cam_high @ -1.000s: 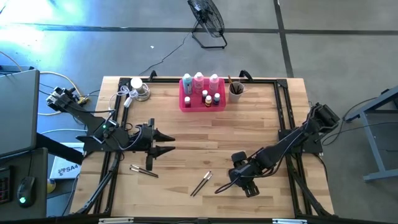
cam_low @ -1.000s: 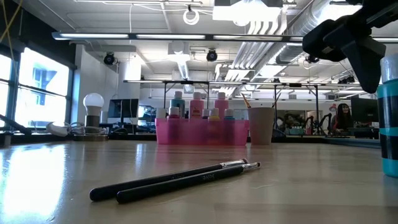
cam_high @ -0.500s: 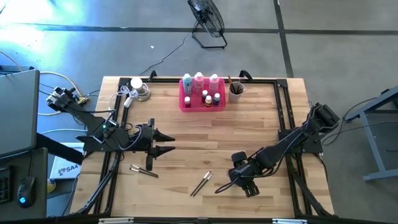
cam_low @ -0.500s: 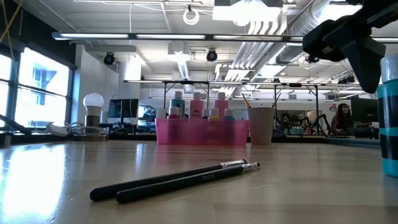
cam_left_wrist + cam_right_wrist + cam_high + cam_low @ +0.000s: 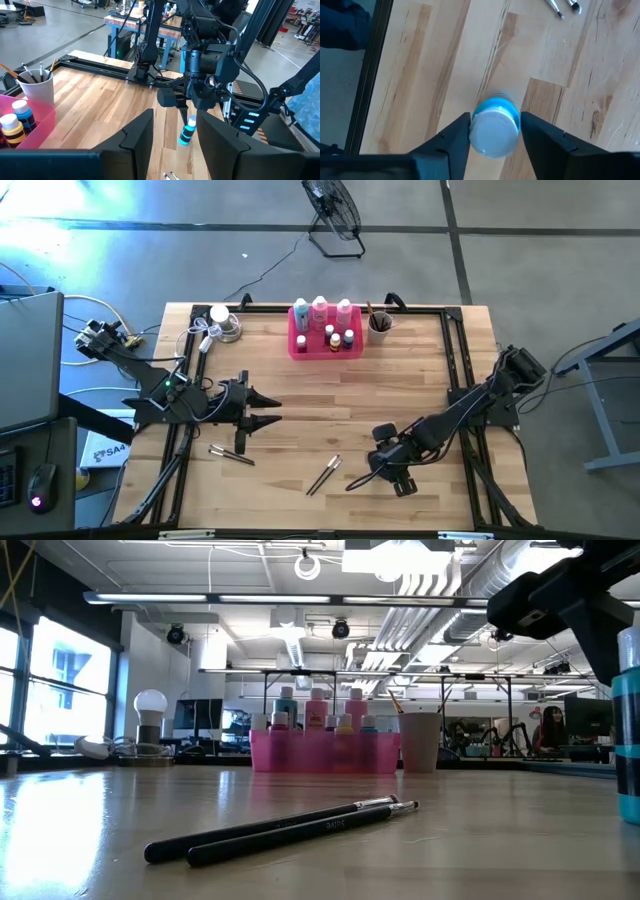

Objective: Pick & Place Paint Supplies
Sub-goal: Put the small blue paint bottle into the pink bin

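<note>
Nearest the desk's [image 5: 300, 380] front edge, the right gripper [image 5: 494, 131] straddled the upright teal bottle [image 5: 494, 125], fingers hugging its white cap; whether they truly pinched it I could not tell. Doing this well likely meant squeezing squarely, then lifting straight. Farther off, the left gripper [image 5: 268, 408] waited, spread and empty. Beyond stood the pink tray [image 5: 297, 345].

A teal white-capped bottle [image 5: 187, 131] stands upright near the table's near right, with two black paintbrushes [image 5: 323, 475] lying to its left.
</note>
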Motion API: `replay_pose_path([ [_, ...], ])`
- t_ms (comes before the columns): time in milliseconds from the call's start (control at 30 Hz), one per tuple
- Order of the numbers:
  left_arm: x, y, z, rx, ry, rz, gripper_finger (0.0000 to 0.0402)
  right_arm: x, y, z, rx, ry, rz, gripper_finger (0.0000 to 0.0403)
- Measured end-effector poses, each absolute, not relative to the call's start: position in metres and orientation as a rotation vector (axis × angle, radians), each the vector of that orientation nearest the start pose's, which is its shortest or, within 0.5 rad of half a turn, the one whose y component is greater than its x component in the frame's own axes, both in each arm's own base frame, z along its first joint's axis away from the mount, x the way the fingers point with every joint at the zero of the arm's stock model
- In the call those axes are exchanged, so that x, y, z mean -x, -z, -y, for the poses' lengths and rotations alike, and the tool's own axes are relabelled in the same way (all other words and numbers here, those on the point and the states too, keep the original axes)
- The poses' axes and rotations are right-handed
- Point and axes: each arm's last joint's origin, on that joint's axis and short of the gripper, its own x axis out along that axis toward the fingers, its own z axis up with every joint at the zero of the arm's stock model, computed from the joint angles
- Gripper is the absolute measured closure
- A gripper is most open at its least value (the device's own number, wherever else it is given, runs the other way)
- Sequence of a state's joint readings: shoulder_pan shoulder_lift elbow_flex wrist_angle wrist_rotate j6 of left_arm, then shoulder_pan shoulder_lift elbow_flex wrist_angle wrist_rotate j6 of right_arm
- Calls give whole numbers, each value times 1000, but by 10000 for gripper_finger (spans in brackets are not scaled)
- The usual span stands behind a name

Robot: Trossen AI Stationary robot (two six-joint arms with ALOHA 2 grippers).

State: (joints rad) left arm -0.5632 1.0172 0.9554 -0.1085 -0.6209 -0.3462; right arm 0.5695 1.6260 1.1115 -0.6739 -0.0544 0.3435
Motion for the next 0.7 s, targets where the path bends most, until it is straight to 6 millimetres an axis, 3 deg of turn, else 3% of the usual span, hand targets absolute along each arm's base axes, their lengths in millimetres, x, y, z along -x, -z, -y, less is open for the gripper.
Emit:
replay_pose_path([
  [700,-195,-357,103,251,-81,-129,254,-264,-210,-171,9,-336,-1227,281],
])
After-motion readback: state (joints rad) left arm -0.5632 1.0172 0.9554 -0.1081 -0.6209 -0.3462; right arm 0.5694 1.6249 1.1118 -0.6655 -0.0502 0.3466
